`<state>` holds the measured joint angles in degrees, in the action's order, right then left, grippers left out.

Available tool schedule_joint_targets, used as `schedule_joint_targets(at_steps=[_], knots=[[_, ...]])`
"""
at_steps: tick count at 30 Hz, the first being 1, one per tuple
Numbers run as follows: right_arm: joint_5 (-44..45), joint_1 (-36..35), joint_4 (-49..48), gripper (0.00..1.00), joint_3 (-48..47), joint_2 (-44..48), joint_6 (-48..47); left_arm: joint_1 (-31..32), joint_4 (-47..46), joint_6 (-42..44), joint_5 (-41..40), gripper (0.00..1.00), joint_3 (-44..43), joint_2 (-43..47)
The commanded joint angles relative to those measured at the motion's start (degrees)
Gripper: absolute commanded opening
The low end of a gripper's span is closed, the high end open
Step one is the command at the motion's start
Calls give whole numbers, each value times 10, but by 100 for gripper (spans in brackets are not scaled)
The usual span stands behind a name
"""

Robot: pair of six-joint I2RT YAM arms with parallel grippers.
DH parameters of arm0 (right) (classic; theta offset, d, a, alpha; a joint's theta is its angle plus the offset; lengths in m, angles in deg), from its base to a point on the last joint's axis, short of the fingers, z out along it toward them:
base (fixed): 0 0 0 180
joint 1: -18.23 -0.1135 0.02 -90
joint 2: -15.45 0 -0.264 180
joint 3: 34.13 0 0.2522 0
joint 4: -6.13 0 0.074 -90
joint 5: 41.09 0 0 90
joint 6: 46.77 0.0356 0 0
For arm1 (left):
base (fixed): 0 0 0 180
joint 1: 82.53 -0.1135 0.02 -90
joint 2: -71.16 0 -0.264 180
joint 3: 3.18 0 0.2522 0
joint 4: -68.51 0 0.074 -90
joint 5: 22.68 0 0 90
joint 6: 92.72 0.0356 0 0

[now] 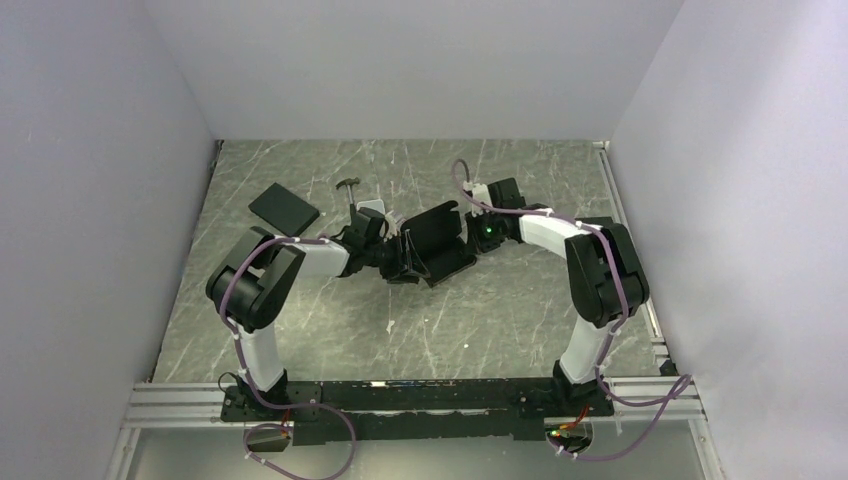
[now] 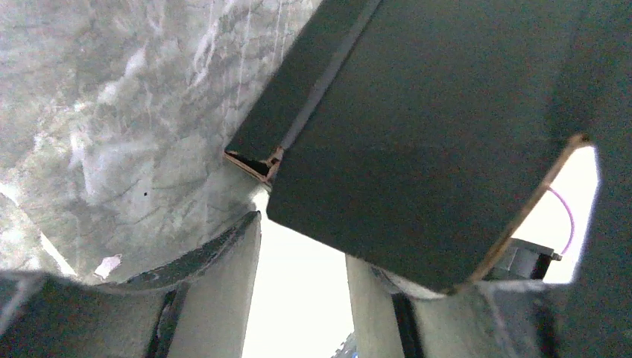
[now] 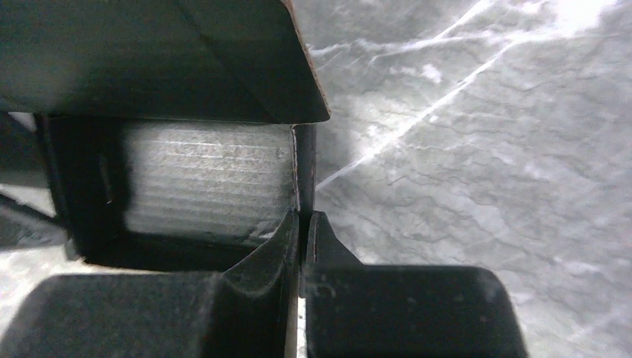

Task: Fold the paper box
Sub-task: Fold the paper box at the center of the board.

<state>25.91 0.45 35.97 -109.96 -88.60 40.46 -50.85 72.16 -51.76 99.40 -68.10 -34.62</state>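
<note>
Standing half-folded, matte black paper box (image 1: pixel 437 243)

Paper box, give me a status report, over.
Right gripper shut on paper box wall edge. Left gripper open, by a flap. Black slab lies apart, not in the way.

I can read no text, label, brand, number or sign in any of my views. Nothing legible stands on the matte black die-cut cardboard paper box (image 1: pixel 440 243), nor on the grey marbled table (image 1: pixel 500 320).
</note>
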Motion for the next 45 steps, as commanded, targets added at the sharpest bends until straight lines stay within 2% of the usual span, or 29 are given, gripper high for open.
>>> schedule_joint_targets(at_steps=[1,6,12,14,16,25,29,33,36,40,45], knots=[[196,-45,-43,0,21,22,-10,3,-21,-6,8,49,-10,-5],[269,-85,-47,0,16,14,-42,3,-28,-10,12,49,-9,-4],[282,-96,-49,11,8,1,-57,3,-40,-16,14,49,-2,-7],[293,-102,-51,9,7,-4,-63,3,-46,-18,16,49,-1,-10],[309,-112,-46,0,1,-13,-69,3,-51,-21,18,49,-2,-14],[441,-174,-61,0,1,-56,-128,3,-54,-21,18,49,4,-9],[406,-180,-37,0,-9,-67,-128,3,-55,-22,19,49,5,-8],[297,-172,13,1,-37,-75,-104,2,-51,-21,17,50,7,-3],[253,-143,23,12,-40,-65,-90,2,-47,-20,13,50,10,6],[215,-107,26,17,-41,-48,-79,0,-47,-22,13,51,14,9],[208,-97,13,24,-34,-31,-77,0,-45,-21,12,51,12,11]])
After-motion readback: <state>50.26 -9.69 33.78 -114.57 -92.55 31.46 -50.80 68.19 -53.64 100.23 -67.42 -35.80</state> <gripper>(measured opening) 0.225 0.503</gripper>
